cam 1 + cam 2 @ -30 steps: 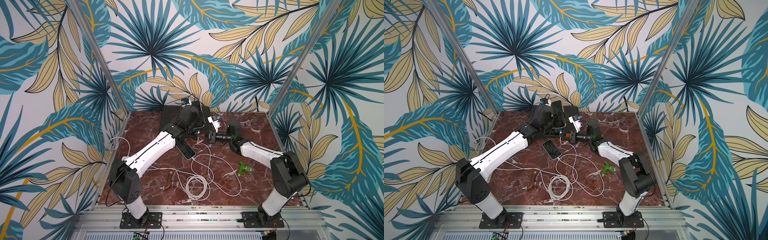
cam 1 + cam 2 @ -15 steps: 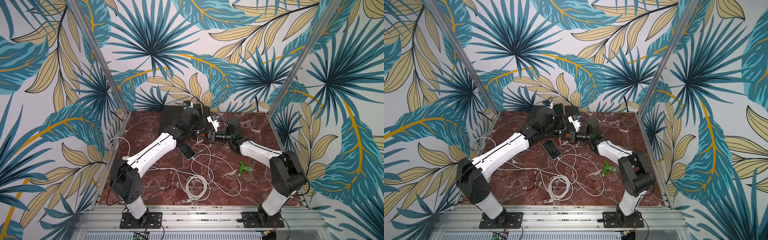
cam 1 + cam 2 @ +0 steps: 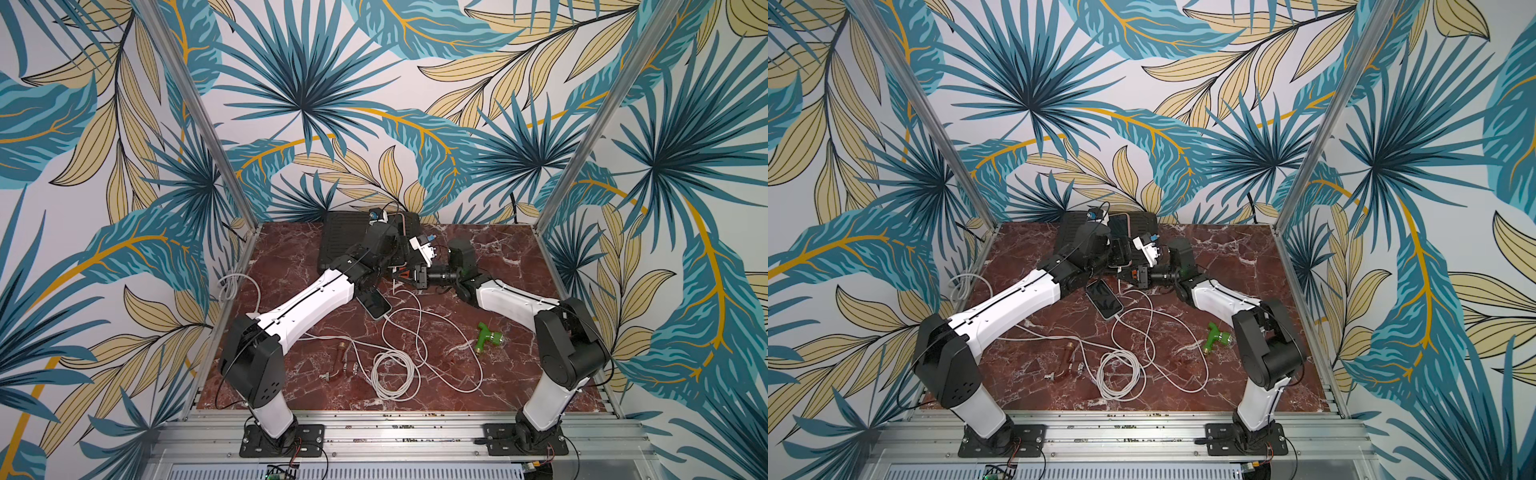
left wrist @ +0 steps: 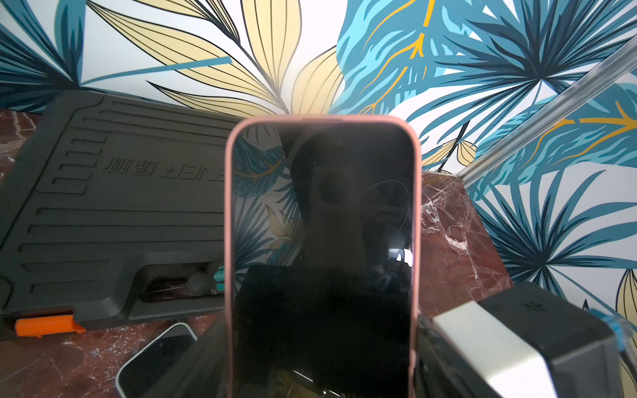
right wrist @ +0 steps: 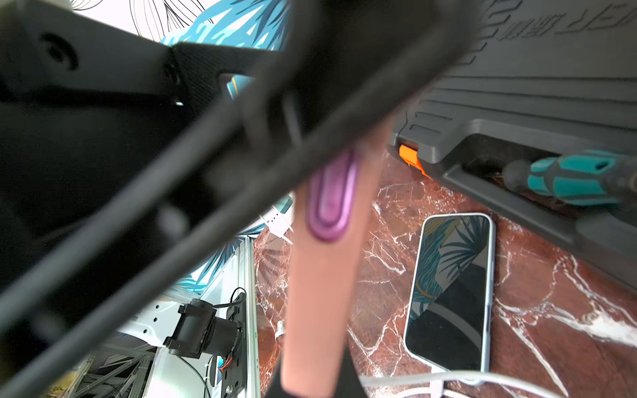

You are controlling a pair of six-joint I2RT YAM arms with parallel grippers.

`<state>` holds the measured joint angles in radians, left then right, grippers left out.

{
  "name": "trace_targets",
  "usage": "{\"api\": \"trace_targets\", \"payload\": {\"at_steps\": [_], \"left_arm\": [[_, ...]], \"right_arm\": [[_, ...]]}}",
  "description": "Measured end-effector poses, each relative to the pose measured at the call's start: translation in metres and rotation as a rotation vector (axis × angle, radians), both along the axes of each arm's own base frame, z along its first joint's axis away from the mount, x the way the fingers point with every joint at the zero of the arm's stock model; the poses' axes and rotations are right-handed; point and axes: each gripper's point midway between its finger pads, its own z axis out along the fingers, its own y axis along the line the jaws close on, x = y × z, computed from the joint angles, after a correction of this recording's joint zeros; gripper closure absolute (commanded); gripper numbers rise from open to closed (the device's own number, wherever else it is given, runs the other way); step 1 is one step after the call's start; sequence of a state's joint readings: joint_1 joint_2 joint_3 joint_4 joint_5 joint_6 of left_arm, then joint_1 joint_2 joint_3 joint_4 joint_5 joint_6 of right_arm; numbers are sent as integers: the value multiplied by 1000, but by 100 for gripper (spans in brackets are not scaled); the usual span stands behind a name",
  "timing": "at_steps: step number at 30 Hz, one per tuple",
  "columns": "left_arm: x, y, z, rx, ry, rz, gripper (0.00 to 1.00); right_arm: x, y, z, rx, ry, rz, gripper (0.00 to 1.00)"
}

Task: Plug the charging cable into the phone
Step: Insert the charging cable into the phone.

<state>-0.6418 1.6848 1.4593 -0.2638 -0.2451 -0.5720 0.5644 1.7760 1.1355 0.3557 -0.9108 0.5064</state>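
Marble tabletop (image 3: 519,374): L gripper (image 3: 392,251) clamps pink-cased phone (image 4: 322,241) upright at front edge of black toolcase (image 3: 340,237). R gripper (image 3: 405,277) pinched shut beside phone's lower end; charging cable (image 5: 413,377) reaches it, grip unclear.

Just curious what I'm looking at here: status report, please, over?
Left jaws clamped on pink phone, lifted. Right jaws shut near its lower end, white cable running up to them; plug not seen. Second phone lying just below.
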Motion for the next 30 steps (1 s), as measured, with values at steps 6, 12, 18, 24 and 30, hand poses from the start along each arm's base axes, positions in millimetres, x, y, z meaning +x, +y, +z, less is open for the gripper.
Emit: {"api": "trace_targets", "payload": {"at_steps": [6,12,18,24,30], "left_arm": [[-7,-1,-8,21,-16,3,68],[-11,-2,-14,36,-19,11,69],[-16,-2,-21,39,-7,12,69],[-20,-5,-27,28,16,-1,69],[-23,-9,-31,6,29,-8,70]], "right_arm": [[-1,0,-12,-21,36,7,100],[-3,-2,-17,-38,51,9,100],[-7,-4,-26,-47,60,18,100],[-12,-7,-29,-39,44,17,100],[-18,-12,-29,-21,32,8,100]]}}
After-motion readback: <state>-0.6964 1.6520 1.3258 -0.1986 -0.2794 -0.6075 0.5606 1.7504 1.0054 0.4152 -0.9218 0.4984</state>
